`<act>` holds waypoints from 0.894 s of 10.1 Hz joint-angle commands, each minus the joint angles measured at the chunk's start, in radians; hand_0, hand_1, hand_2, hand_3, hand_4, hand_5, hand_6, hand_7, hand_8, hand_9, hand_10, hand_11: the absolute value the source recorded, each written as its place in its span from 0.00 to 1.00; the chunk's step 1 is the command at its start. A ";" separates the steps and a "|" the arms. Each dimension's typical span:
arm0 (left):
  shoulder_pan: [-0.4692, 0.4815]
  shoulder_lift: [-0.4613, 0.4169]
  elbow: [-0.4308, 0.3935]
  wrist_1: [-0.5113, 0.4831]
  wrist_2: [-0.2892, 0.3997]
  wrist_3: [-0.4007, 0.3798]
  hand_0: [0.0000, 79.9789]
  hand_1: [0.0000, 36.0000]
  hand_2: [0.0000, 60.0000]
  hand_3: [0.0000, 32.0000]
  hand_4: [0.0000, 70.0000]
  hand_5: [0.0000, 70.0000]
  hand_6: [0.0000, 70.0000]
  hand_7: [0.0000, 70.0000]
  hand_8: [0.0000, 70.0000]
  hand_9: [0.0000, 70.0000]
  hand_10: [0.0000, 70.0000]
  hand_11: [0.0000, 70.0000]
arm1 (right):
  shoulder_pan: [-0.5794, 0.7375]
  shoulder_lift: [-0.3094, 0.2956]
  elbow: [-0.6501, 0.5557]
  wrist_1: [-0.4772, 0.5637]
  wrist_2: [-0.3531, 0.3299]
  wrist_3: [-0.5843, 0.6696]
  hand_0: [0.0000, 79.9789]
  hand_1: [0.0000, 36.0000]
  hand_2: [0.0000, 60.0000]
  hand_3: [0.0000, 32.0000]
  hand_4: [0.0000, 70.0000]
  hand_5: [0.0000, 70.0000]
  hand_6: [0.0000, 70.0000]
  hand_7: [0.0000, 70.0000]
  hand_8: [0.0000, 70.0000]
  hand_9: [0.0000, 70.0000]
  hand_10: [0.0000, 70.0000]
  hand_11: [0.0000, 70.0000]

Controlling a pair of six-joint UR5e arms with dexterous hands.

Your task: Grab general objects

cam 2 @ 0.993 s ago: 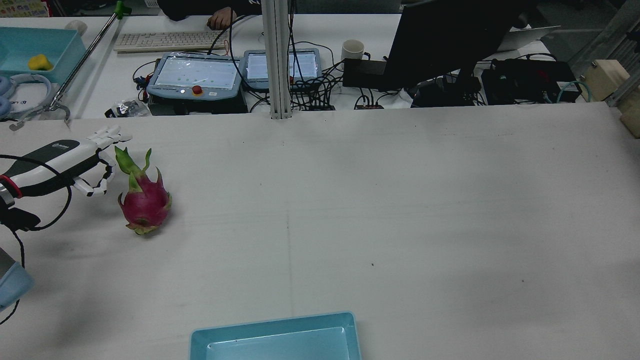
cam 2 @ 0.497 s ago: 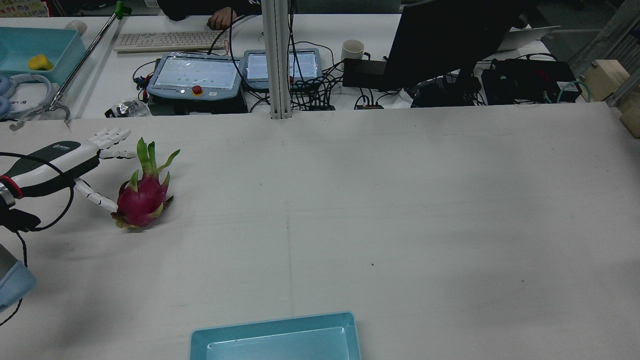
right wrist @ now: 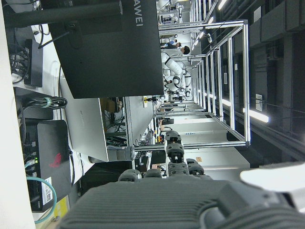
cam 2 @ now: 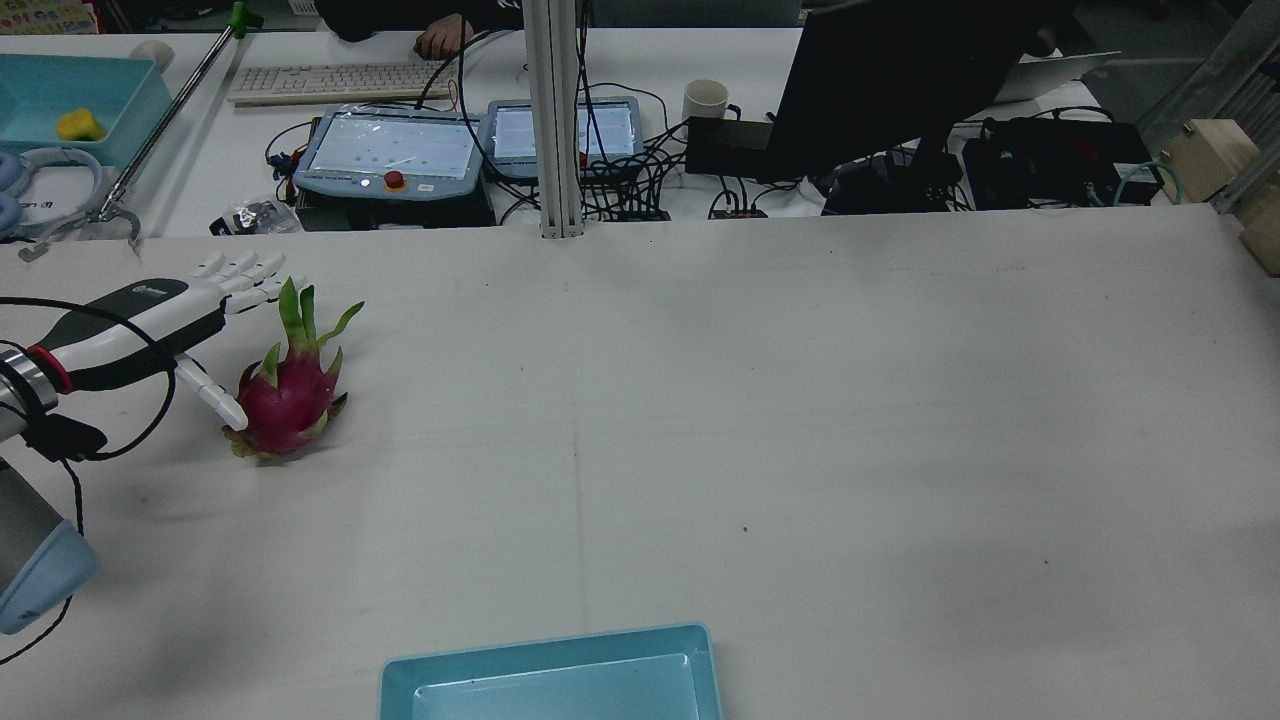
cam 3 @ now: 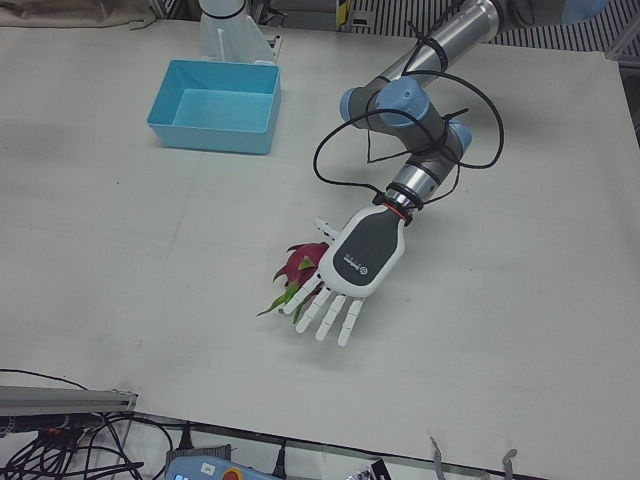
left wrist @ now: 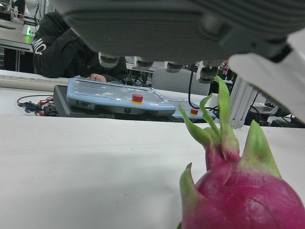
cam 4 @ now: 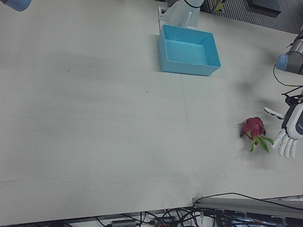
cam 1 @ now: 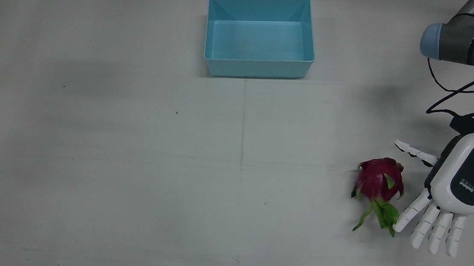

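Here, left hand [cam 1: 460, 186] spread wide and empty, palm down, hovering low just beside the dragon fruit [cam 1: 379, 180]. Fingers [cam 1: 436, 227] straight and apart, the nearest by the fruit's green leaf tips; thumb [cam 1: 414, 151] splayed out beside the red body, contact impossible to confirm. Fruit lying on the white table [cam 1: 136, 159] near the operators' edge, on the left arm's half. Well apart, against the robot's side, an empty blue bin [cam 1: 258, 34]. Right hand [right wrist: 190, 191] glimpsed only through its own camera; open and empty; whether it is moving cannot be told.

Rear view crops blue tray [cam 2: 550, 675] (near half).
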 commanded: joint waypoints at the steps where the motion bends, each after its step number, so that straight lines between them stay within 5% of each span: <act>1: 0.083 -0.033 0.065 0.003 -0.031 0.005 0.55 0.01 0.00 0.32 0.00 0.06 0.00 0.09 0.00 0.00 0.00 0.00 | 0.000 0.000 0.000 0.000 0.000 0.000 0.00 0.00 0.00 0.00 0.00 0.00 0.00 0.00 0.00 0.00 0.00 0.00; 4: 0.083 -0.050 0.095 -0.002 -0.037 0.005 0.56 0.03 0.00 0.36 0.00 0.06 0.00 0.08 0.00 0.00 0.00 0.00 | 0.000 0.000 0.000 0.000 0.000 0.000 0.00 0.00 0.00 0.00 0.00 0.00 0.00 0.00 0.00 0.00 0.00 0.00; 7: 0.083 -0.052 0.095 -0.002 -0.039 0.014 0.57 0.06 0.00 0.02 0.00 0.13 0.00 0.09 0.00 0.00 0.00 0.00 | 0.000 0.000 0.000 0.000 -0.002 0.000 0.00 0.00 0.00 0.00 0.00 0.00 0.00 0.00 0.00 0.00 0.00 0.00; 9: 0.083 -0.052 0.095 -0.005 -0.039 0.032 0.58 0.10 0.00 0.00 0.10 0.31 0.00 0.08 0.00 0.00 0.00 0.00 | 0.000 0.000 0.000 0.000 0.000 0.000 0.00 0.00 0.00 0.00 0.00 0.00 0.00 0.00 0.00 0.00 0.00 0.00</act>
